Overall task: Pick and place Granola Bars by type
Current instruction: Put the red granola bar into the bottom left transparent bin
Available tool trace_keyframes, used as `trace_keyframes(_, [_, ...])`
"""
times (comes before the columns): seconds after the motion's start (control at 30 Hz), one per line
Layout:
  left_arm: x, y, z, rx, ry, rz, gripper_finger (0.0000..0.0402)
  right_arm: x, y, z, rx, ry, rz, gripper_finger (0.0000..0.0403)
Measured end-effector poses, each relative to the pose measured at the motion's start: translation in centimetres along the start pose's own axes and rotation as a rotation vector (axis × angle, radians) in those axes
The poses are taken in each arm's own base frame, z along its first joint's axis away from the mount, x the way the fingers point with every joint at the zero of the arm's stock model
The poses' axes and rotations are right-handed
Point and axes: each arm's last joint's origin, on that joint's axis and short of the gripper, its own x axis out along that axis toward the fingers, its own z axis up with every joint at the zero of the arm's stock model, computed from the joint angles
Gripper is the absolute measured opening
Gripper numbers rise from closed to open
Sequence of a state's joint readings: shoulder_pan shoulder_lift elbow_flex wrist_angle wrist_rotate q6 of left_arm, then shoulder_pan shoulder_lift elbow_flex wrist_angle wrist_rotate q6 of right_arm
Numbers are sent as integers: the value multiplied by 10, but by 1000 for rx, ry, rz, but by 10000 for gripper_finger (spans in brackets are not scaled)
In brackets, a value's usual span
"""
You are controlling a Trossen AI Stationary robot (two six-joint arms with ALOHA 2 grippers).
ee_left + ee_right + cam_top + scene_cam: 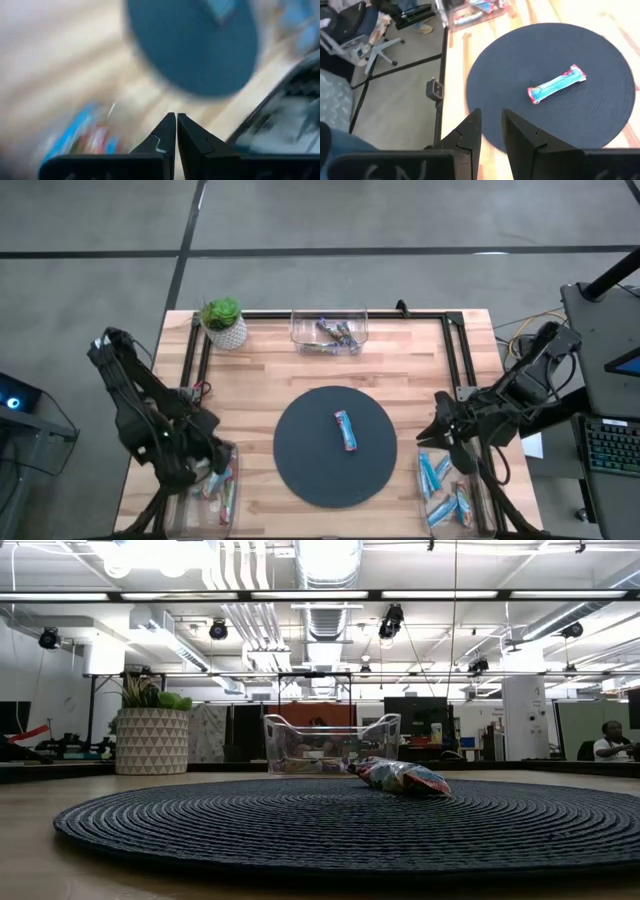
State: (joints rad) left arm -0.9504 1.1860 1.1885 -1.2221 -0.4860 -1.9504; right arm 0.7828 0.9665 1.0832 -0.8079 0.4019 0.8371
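One granola bar in a blue and red wrapper lies flat in the middle of the dark round mat; the right wrist view shows the bar as well. My left gripper is shut and holds nothing; it hangs over the clear bin at the near left, which holds mixed-colour bars. My right gripper stands at the mat's right edge above the table, its fingers a narrow gap apart with nothing between them. Blue bars lie in the near-right bin.
A clear bin with darker bars stands at the far edge's middle, a potted plant at the far left corner. Black rails run along the table's far, left and right sides. Bare wood lies between the mat and the far bin.
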Motion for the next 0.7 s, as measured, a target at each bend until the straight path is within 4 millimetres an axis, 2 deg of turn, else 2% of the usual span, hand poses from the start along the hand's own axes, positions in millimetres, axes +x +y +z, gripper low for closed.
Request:
trace_keyframes(0.13, [-17, -13, 14, 151, -308, -147, 0, 2, -4, 5, 32, -21, -22, 68])
trace_keyframes(0.3, [-41, -29, 32, 349, -574, -193, 0, 5, -9, 11, 79, -48, -44, 68])
trace_keyframes(0.53, [-55, -46, 49, 557, -637, -193, 0, 7, -13, 18, 108, -82, -59, 68])
trace_keyframes(0.7, [-57, -54, 61, 661, -665, -200, 0, 8, -15, 20, 120, -93, -69, 68])
